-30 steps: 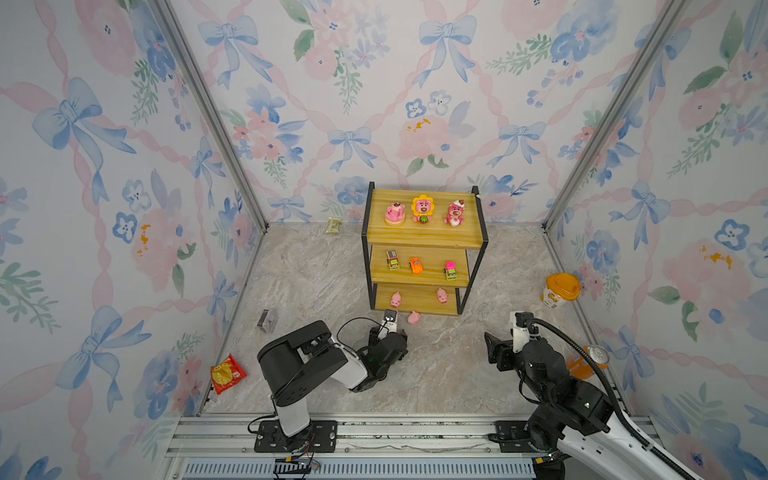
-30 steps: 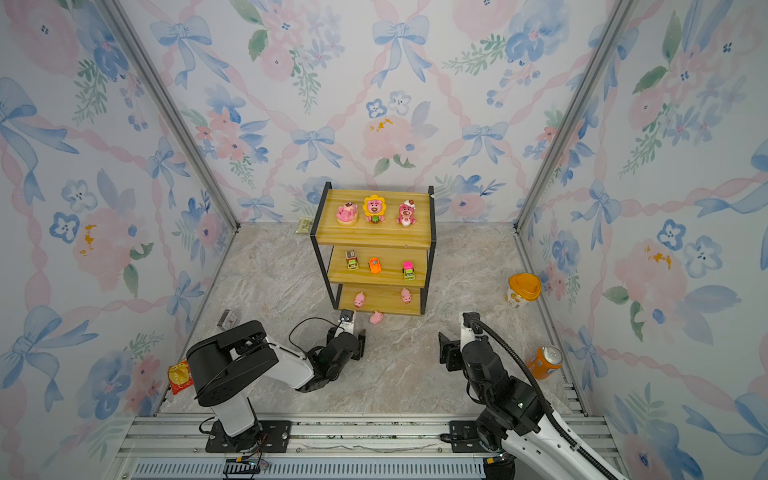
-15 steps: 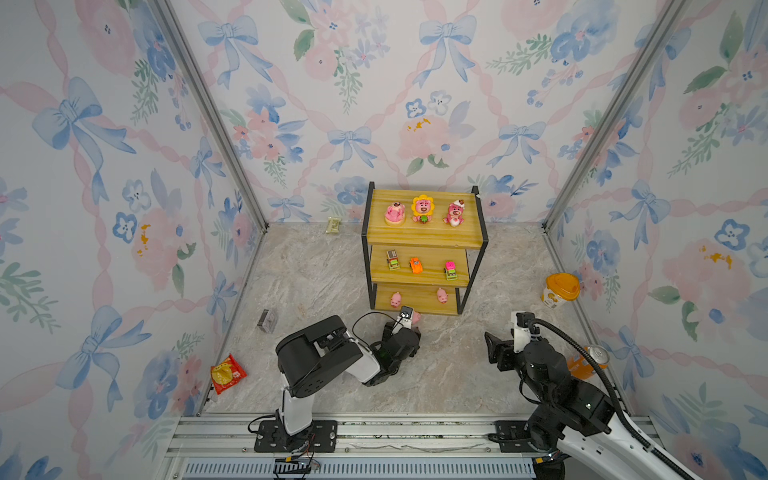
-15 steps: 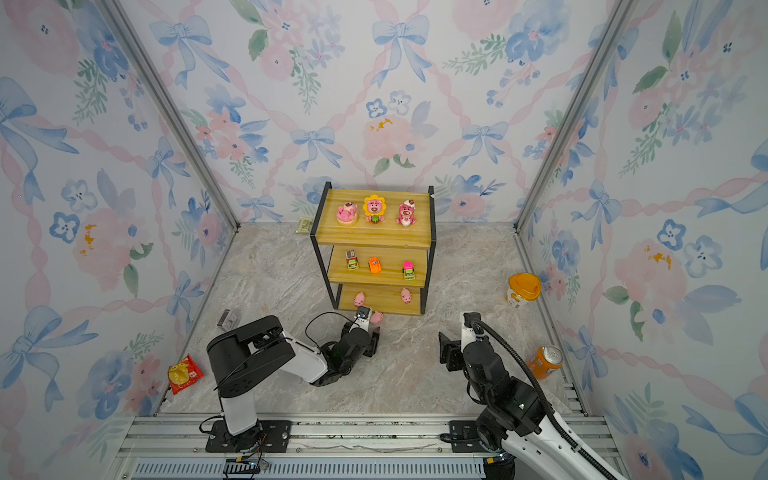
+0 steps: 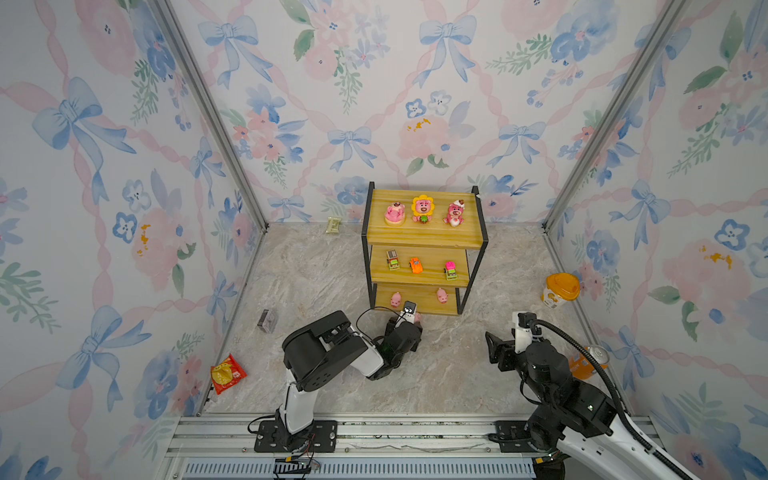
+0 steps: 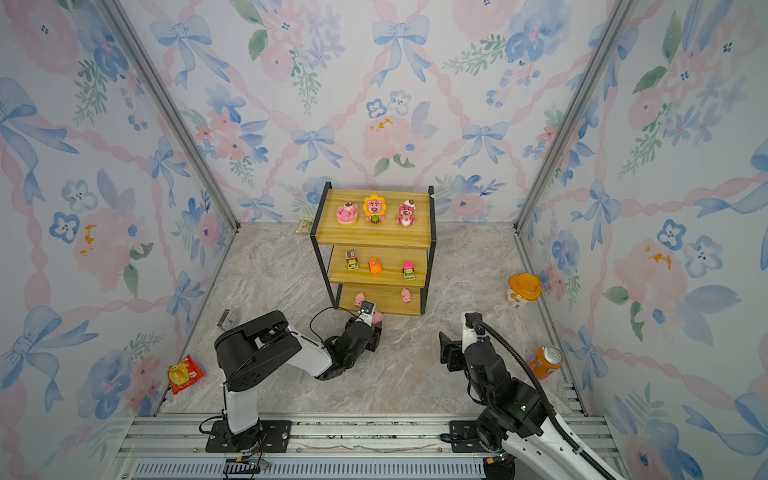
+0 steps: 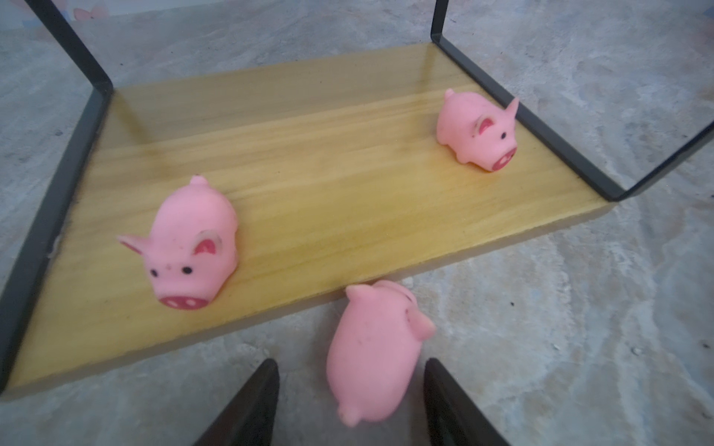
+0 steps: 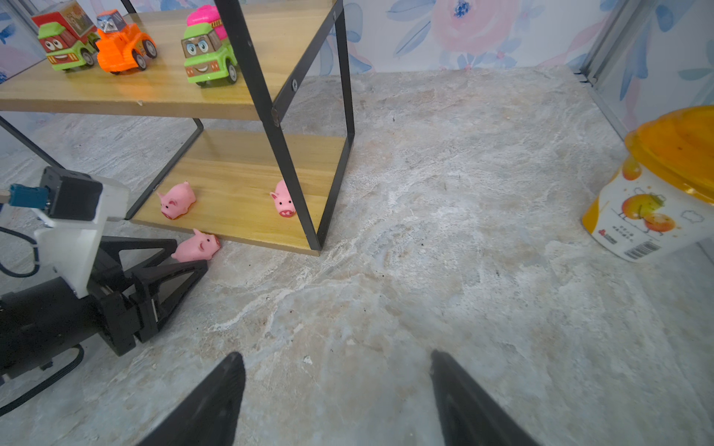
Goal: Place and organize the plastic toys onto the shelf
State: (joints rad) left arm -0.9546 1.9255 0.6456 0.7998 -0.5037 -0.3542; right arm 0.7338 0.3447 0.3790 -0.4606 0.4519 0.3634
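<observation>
Left gripper (image 7: 351, 363): lies low on the marble surface (image 7: 541, 309), jaws apart to either side of the loose pink pig (image 7: 371, 347), with a clear gap at one finger and very little at the other; not clamped. Loose pink pig: rests on the surface rather than on the shelf (image 5: 424, 239), tipped over, head end against the front edge of the bottom board (image 7: 328, 193), seen also in both top views just in front of that board (image 5: 417, 318) (image 6: 377, 318). On the bottom board itself: left pig (image 7: 193, 243) upright near one end, snout toward the front edge, and right pig (image 7: 477, 129) upright near the other end, close beside the black frame. One tier up, in a row on the middle board: red-green truck (image 5: 392, 259), orange car (image 5: 415, 265), pink-green truck (image 5: 449, 269), each apart from the next. On the top board, side by side: pink bear (image 5: 395, 214), sunflower bear (image 5: 423, 209) between the others, strawberry-hat bear (image 5: 454, 213). Right gripper (image 8: 336, 359): hangs well apart from the shelf, jaws wide and empty over bare surface. Farther out: yellow-lidded cup (image 5: 561, 289) upright by the right wall, orange can (image 5: 584, 361) beside the right arm, red snack packet (image 5: 224, 372) and small grey box (image 5: 267, 321) near the left wall, pale wrapped sweet (image 5: 333, 225) by the back wall.
</observation>
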